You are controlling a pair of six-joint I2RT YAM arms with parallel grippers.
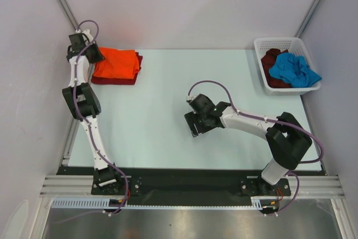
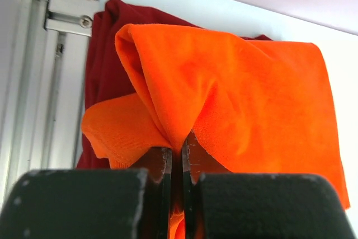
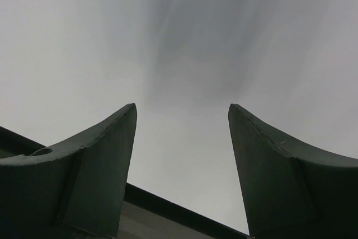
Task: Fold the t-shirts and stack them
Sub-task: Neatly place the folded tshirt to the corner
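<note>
Left wrist view is filled by the orange shirt (image 2: 251,93), so we see only a strip of the dark red shirt (image 2: 103,54) lying under it at the far left corner of the table (image 1: 168,88). The left gripper (image 2: 176,152) has its jaws almost together, pinching a fold of orange cloth. From above, the left arm (image 1: 84,102) stretches along the left edge, wrist bent over the stack. The right arm (image 1: 251,120) reaches to mid-table, and the right gripper (image 3: 182,110) is spread wide, holding nothing, against blurred grey. In the basket (image 1: 260,54), the blue shirt (image 1: 293,70) covers most of the maroon shirt (image 1: 273,59).
</note>
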